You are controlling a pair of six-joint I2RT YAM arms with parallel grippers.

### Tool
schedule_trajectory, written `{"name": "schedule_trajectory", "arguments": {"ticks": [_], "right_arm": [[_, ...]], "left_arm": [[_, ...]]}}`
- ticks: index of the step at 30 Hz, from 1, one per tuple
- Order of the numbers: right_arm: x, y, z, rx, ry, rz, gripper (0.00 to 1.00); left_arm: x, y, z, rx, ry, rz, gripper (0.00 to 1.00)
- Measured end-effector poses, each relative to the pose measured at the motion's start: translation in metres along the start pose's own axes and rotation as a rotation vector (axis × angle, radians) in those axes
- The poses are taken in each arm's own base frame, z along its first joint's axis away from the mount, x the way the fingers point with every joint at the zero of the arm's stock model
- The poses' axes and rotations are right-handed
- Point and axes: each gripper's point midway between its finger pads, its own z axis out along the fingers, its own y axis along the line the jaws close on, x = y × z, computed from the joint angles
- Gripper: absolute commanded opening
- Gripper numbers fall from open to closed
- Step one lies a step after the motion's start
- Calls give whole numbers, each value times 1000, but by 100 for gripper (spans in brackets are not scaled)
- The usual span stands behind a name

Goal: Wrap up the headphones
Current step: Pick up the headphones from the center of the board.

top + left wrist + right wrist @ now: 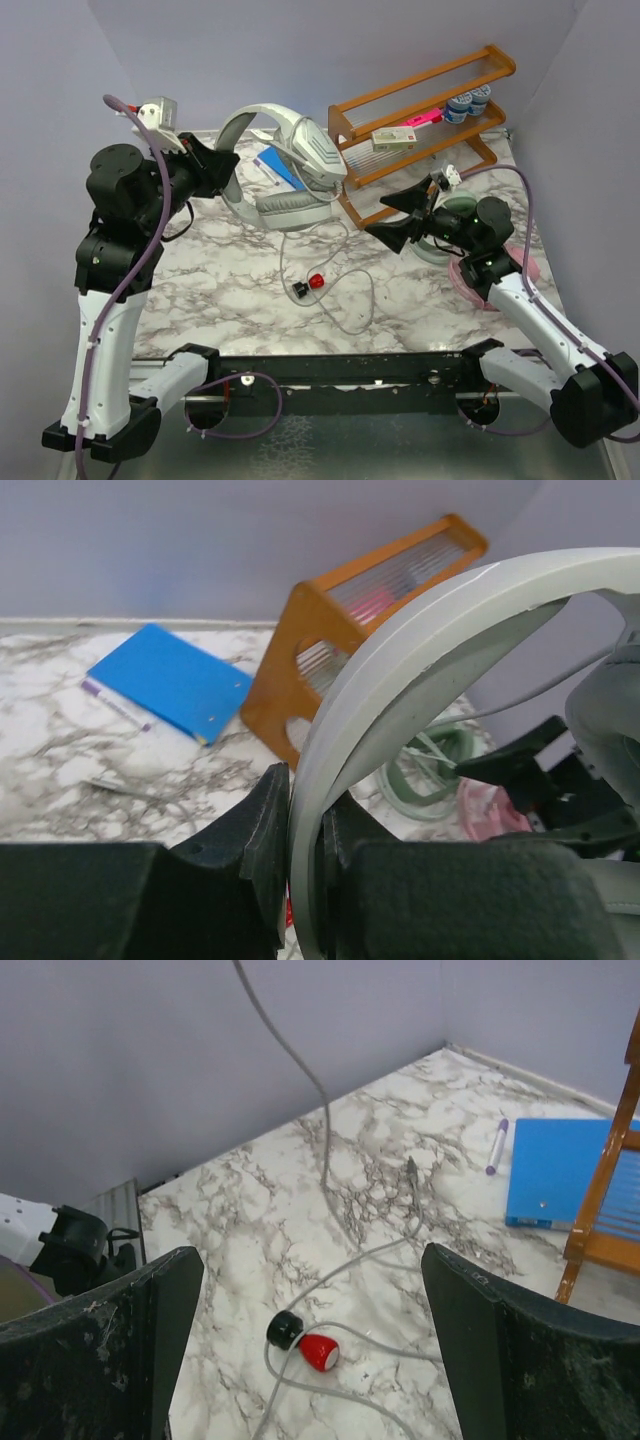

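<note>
Silver-grey headphones (316,156), cups rightward, headband (241,118) tight in left hand (228,166); right hand (399,217) wide apart.

Bright, even, diffuse light from above; wall (300,60) gives a lilac cast. Shadows on table (230,290) soft and faint. No glare. Top view sharp, slight bending at edges. Left wrist view: headband (400,670) and left fingers (250,830) near lens, sharper; background soft. Right wrist view: right fingers (500,1360) blurred, marble crisp.
</note>
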Motion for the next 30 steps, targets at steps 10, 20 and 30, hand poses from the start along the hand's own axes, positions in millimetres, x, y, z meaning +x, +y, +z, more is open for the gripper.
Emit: {"name": "schedule_trajectory", "arguments": {"ticks": [10,20,30], "right_arm": [[-27,20,21,-118,-83,-66,100],[-25,40,87,-234,-100,-127,100],[-5,41,128,-310,-141,-122,100]], "left_arm": [[-15,-61,-14,288,32,-62,0],[17,-69,14,389,163,-223,0],[3,-91,5,505,142,-257,0]]}}
